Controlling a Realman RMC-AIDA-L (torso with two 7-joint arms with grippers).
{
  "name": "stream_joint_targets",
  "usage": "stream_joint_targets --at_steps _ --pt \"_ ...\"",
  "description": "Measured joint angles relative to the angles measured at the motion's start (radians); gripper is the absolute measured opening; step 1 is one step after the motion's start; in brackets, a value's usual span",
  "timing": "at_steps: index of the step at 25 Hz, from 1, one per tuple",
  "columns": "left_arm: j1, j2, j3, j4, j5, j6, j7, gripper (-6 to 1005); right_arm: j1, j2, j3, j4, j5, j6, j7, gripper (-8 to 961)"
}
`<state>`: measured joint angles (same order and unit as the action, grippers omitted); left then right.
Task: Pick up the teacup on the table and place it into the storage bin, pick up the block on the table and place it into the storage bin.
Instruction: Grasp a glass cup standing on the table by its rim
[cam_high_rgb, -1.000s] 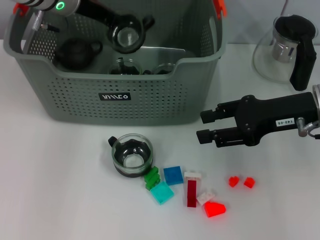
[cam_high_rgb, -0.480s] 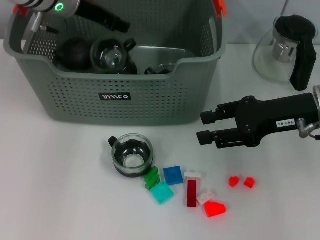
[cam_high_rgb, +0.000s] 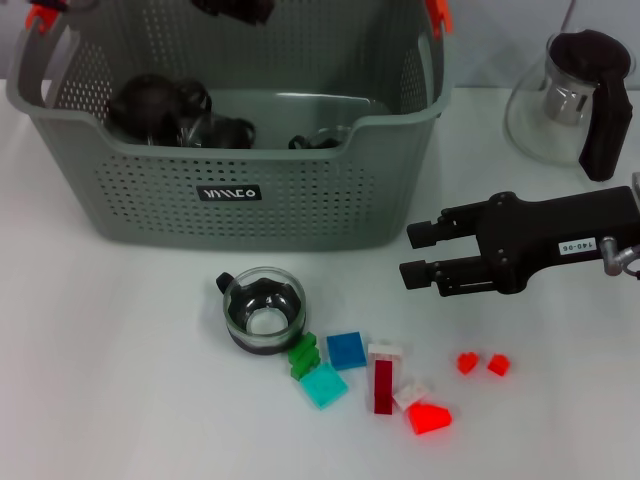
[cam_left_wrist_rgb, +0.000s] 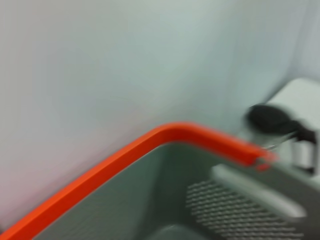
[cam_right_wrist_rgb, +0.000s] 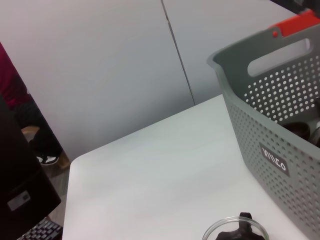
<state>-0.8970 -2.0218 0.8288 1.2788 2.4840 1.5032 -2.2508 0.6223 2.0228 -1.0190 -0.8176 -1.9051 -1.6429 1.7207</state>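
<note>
Right gripper jaws parted, holding nothing.

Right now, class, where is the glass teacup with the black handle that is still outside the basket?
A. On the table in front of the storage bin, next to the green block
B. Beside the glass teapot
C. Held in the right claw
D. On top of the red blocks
A. The teacup stands upright on the table in front of the storage bin, close to the green block, while the right claw is open and holds nothing.

Bare table left of the teacup; blocks crowd its right, storage bin behind
</note>
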Motion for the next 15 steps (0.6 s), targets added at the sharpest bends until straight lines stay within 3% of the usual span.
stream_joint_targets --at_steps 7,12,15 --pt "0.117 -0.009 -0.015 0.225 -0.241 0.304 0.065 641 -0.012 -0.001 0.009 0.0 0.0 0.005 -0.002 626" --pt "0.202 -0.066 -0.001 0.328 -0.286 0.497 0.197 640 -0.015 -0.001 0.012 0.002 0.0 0.009 0.002 625" --pt "0.26 -0.087 0.053 0.351 -0.282 0.548 0.259 639 -0.015 -0.001 0.019 0.008 0.0 0.009 0.005 625"
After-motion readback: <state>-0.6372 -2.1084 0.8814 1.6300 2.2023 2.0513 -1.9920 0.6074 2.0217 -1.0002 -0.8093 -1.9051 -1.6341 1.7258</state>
